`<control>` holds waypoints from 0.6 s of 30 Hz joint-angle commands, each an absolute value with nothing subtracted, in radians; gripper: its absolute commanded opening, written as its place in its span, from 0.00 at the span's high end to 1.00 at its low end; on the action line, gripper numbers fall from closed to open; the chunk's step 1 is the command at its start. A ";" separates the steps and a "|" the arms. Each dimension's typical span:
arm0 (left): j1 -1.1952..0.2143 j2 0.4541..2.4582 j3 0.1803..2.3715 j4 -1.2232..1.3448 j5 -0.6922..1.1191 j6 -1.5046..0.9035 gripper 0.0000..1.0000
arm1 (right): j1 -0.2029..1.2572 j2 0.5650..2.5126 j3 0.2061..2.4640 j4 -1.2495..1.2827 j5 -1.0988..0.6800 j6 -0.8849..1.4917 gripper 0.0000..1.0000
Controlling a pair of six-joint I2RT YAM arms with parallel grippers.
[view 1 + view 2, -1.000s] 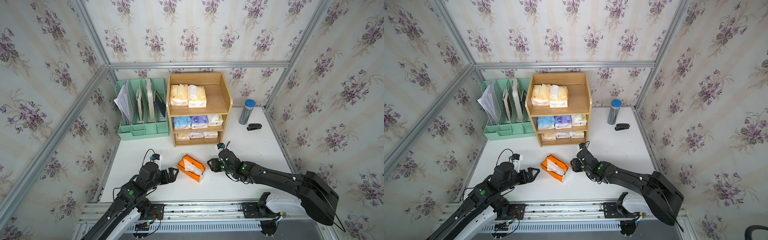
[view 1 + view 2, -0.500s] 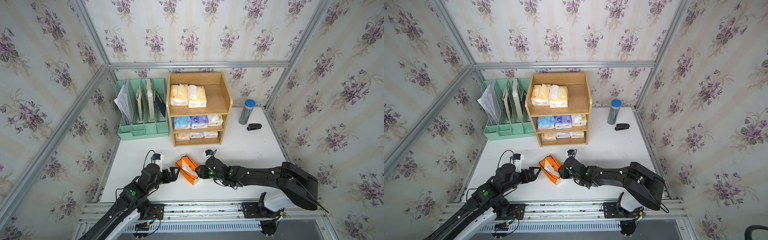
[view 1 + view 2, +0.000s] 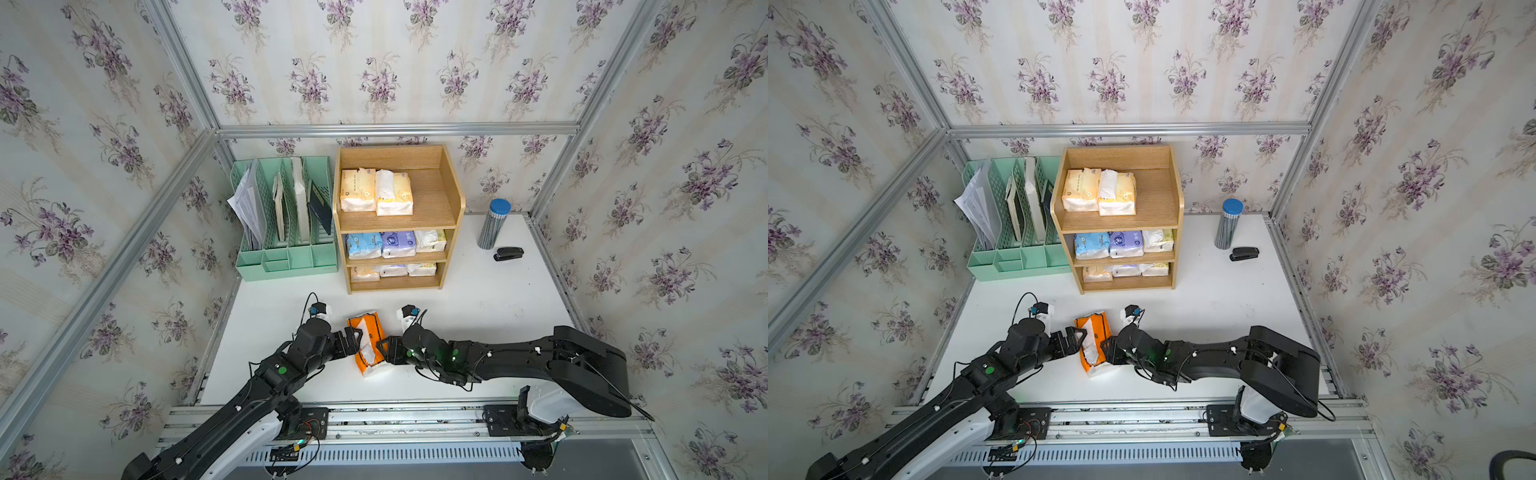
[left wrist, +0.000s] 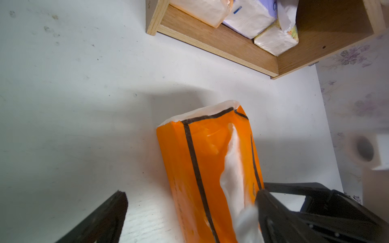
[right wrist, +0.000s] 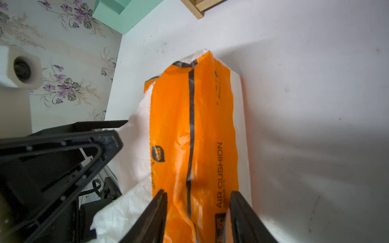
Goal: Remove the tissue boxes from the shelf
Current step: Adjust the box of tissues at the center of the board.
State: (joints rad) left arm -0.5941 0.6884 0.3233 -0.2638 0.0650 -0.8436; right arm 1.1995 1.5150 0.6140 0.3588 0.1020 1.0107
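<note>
The orange tissue pack is off the shelf, at the table's front middle, with white tissue spilling from its top. My right gripper is shut on its right end, one finger on each side of the orange tissue pack. My left gripper stands wide open at the pack's left side, one finger touching the loose tissue. The wooden shelf holds two cream packs on top, blue, purple and white-yellow packs in the middle, and three pale packs at the bottom.
A mint green file organizer with papers stands left of the shelf. A blue-capped striped cylinder and a black stapler sit at the back right. Aluminium rails run along the table's front edge.
My right gripper closed in on the orange pack from the right and moved it left, turning it lengthwise. My left gripper barely moved as the pack came to lie against its open fingers.
</note>
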 commanded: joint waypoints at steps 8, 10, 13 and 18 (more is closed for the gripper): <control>-0.593 0.805 0.430 -0.178 0.062 -0.741 0.01 | 1.192 1.218 0.614 0.076 0.340 0.889 0.44; -0.594 0.848 0.466 -0.148 0.091 -0.709 0.01 | 1.180 1.139 0.639 0.015 0.368 0.836 0.42; -0.593 0.921 0.520 -0.123 0.128 -0.680 0.01 | 1.153 1.045 0.691 -0.032 0.385 0.754 0.42; -0.594 0.892 0.672 -0.253 0.033 -0.582 0.01 | 1.096 0.970 0.854 -0.044 0.371 0.611 0.38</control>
